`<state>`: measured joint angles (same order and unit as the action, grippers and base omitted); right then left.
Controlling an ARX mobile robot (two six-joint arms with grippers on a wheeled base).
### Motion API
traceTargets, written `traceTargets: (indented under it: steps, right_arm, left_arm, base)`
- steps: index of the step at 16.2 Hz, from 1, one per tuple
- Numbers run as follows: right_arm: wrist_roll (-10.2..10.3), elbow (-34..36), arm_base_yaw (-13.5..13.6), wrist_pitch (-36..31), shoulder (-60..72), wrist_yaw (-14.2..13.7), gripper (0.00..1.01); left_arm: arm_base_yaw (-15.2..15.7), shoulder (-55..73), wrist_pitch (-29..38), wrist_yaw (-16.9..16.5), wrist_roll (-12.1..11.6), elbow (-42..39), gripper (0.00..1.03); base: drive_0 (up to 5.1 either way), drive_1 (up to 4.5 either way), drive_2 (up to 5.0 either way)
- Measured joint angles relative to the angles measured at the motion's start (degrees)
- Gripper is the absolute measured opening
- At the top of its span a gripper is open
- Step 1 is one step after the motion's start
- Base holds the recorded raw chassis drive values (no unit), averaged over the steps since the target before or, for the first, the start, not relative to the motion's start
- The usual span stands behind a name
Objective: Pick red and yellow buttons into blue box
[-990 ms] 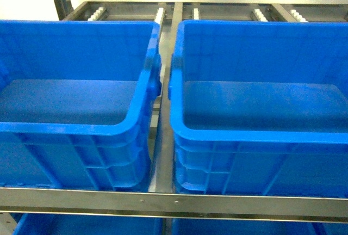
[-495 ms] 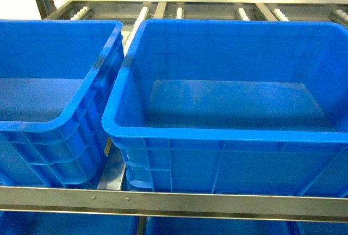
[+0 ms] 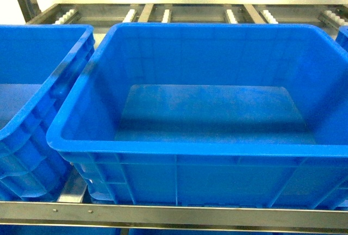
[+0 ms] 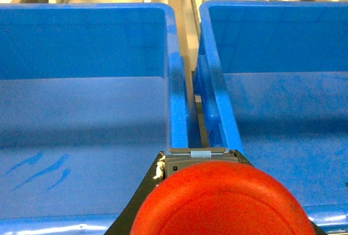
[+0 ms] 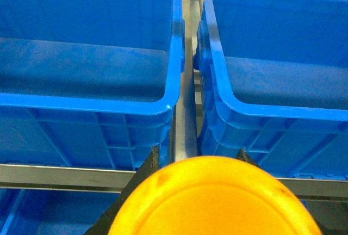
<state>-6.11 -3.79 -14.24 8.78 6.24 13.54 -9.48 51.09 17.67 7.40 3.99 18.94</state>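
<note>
Second crate [image 3: 32,110] seen at left edge of head view, blue box [image 3: 190,149] centred on metal rack [image 3: 174,215], red button [image 4: 223,199] held in left gripper [image 4: 197,161] over crate rims, yellow button [image 5: 215,197] clamped in right gripper [image 5: 197,161] before the rack.

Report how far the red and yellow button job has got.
Done: both buttons look picked up. In hand: the red mushroom-cap button fills the left wrist view, the yellow mushroom-cap button the right wrist view, each seemingly held at its gripper, with the jaws mostly hidden. Left: the large deep blue plastic crate in the head view shows a bare floor, so both drops remain.
</note>
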Motion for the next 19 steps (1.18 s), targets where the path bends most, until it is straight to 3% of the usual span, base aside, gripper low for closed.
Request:
traceTargets:
  steps: [11,13,15,17,19]
  right_arm:
    - [0.0,0.0,0.0,0.0,0.02,0.2,0.35]
    - [0.0,-0.09,3.58,0.79,-0.39,-0.83,0.35]
    - [0.11,-0.13,8.72,0.68,-0.31,-4.26,0.35]
    - [-0.02,-0.07,9.38,0.63,-1.42,-7.15,0.35]
    - [-0.15,-0.04,9.38,0.55,-1.79,-7.54,0.35]
  left_arm:
    - [0.2,-0.02,-0.04,0.24,0.0,0.0,0.26]
    - [0.2,-0.02,-0.04,0.22,0.0,0.0,0.26]
    - [0.2,-0.02,-0.04,0.22,0.02,0.0,0.26]
    - [0.2,-0.02,-0.07,0.22,0.0,0.0,0.26]
    - [0.2,-0.02,-0.04,0.22,0.0,0.0,0.26]
  base:
    - [3.9,-0.69,-3.6]
    - [3.9,-0.69,-3.6]
    - [3.9,-0.69,-3.6]
    - [3.9,-0.69,-3.6]
    - [1.9,-0.35,-1.8]
